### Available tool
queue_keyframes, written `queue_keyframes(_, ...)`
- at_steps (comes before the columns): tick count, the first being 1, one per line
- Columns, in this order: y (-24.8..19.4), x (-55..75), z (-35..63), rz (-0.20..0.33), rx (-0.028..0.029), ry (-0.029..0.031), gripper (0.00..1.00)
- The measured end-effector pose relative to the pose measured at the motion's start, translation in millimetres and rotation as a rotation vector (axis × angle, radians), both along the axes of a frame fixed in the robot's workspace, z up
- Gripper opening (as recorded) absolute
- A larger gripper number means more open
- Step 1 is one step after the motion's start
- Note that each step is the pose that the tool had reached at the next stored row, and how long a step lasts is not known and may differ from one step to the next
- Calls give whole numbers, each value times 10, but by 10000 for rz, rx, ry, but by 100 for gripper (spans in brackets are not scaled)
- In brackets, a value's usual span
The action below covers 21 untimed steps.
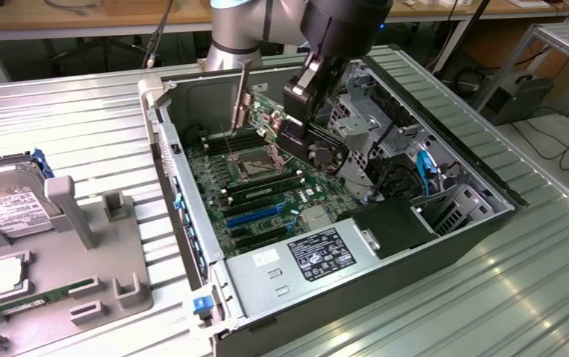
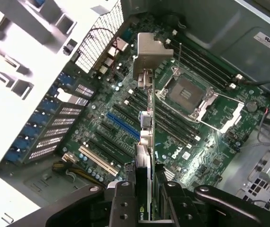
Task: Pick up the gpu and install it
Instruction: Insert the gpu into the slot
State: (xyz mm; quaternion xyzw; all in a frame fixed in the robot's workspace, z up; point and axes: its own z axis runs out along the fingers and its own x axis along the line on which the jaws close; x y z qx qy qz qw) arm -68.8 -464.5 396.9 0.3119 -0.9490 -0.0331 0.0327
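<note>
Exterior view: my claw (image 1: 302, 111) hangs over the open computer case (image 1: 443, 111) on the worktop (image 1: 522, 282). It is clamped on the gpu (image 1: 314, 145), which stands on edge just beneath it, above the motherboard (image 1: 284, 201) and apparently not yet seated.

Wrist view: the claw (image 2: 143, 203) pinches the gpu (image 2: 144, 161) edge-on. The silver bracket (image 2: 149, 52) is at the end far from the claw, and a blue slot (image 2: 123, 125) lies below, just to one side.

I judge alignment matters most here: card upright, edge squared over one slot, pressure even.
</note>
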Motion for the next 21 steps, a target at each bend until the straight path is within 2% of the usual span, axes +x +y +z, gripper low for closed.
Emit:
queue_keyframes(3,1,0,-1,370,50,-44,26)
queue_keyframes(7,1,0,-2,1164,185,-151,26)
queue_keyframes(21,0,0,-4,3277,504,-414,26)
